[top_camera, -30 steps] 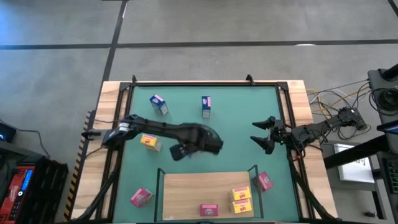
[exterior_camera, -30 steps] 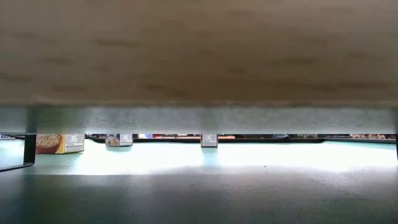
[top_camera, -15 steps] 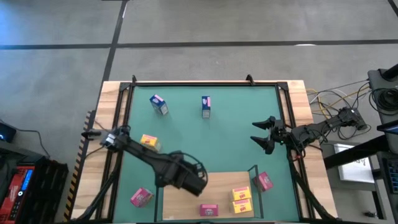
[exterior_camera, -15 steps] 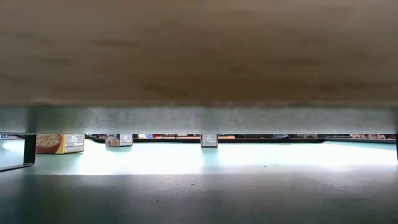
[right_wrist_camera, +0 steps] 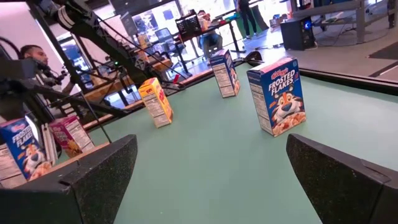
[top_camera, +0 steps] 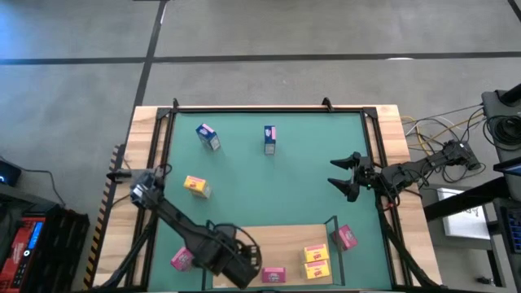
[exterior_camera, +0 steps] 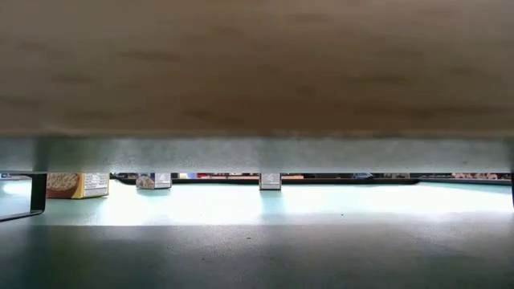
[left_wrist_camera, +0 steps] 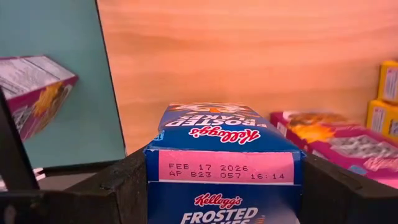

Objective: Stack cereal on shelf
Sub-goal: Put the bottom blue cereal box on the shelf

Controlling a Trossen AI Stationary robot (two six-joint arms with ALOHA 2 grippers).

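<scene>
At lower left of the high view, the left gripper [top_camera: 244, 273] sits over the shelf [top_camera: 277, 240] edge, beside a pink box [top_camera: 273, 274]; the right gripper [top_camera: 340, 176] waits wide open and empty at mid right. Left wrist view: the jaws clamp a blue box [left_wrist_camera: 224, 163] above the wooden board. Low view: distant boxes only.

Grey floor [top_camera: 285, 32] with dark seam lines, cables [top_camera: 435, 126] beside table, bright room beyond
</scene>
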